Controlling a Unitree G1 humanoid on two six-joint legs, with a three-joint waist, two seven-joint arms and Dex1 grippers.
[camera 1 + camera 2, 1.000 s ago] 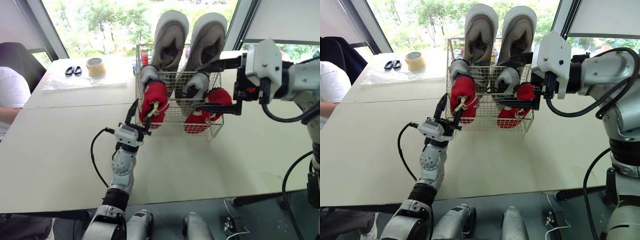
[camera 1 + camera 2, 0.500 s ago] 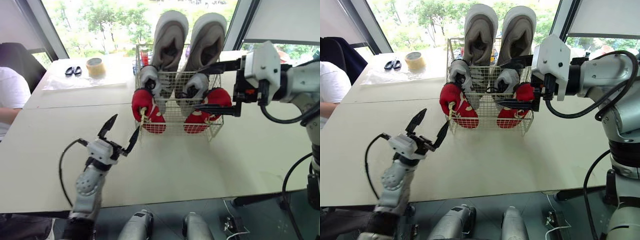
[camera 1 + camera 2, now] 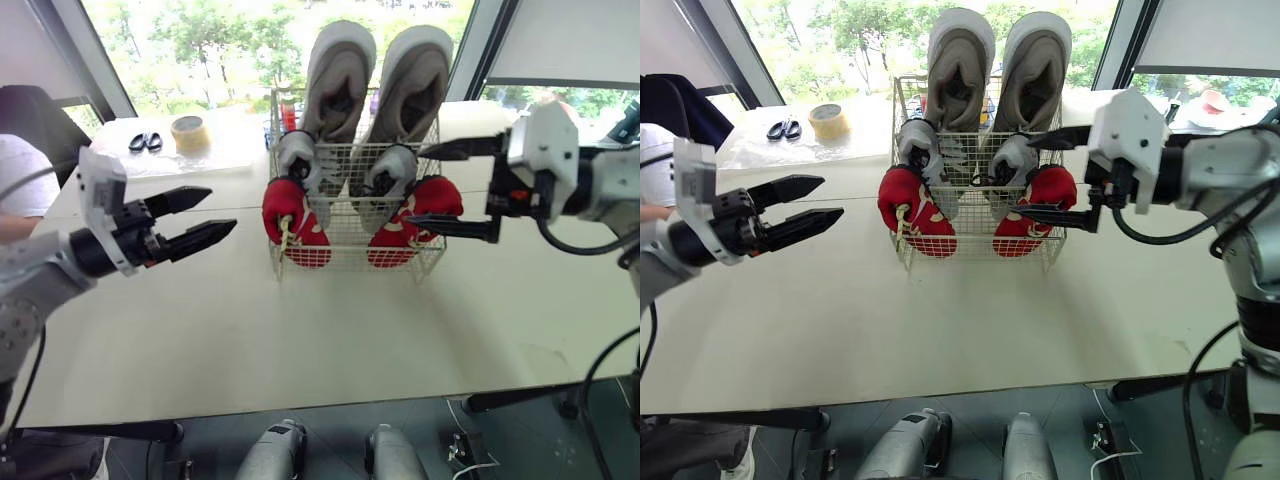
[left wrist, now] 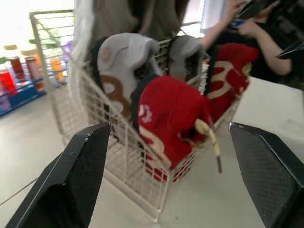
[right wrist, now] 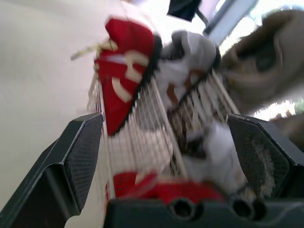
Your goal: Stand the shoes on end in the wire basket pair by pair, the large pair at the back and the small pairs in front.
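Note:
The wire basket (image 3: 352, 262) stands mid-table. Two large grey shoes (image 3: 340, 70) stand on end at its back. In front of them are two small grey shoes (image 3: 298, 158), and at the front two small red shoes. The left red shoe (image 3: 290, 218) leans out over the basket's left front corner with its lace hanging down. The right red shoe (image 3: 418, 215) sits at the right front. My left gripper (image 3: 222, 208) hovers open and empty, well left of the basket. My right gripper (image 3: 414, 188) is open, with its fingers at the basket's right side, level with the right red shoe.
A tape roll (image 3: 190, 132) and scissors (image 3: 147, 141) lie on a plastic sheet at the far left of the table. A person in a white sleeve (image 3: 20, 175) sits at the left edge. Bottles (image 3: 289, 112) stand behind the basket.
My left gripper let go of the left red shoe and drew back left and upward. The shoe now leans over the basket's corner. My right arm shifted slightly right.

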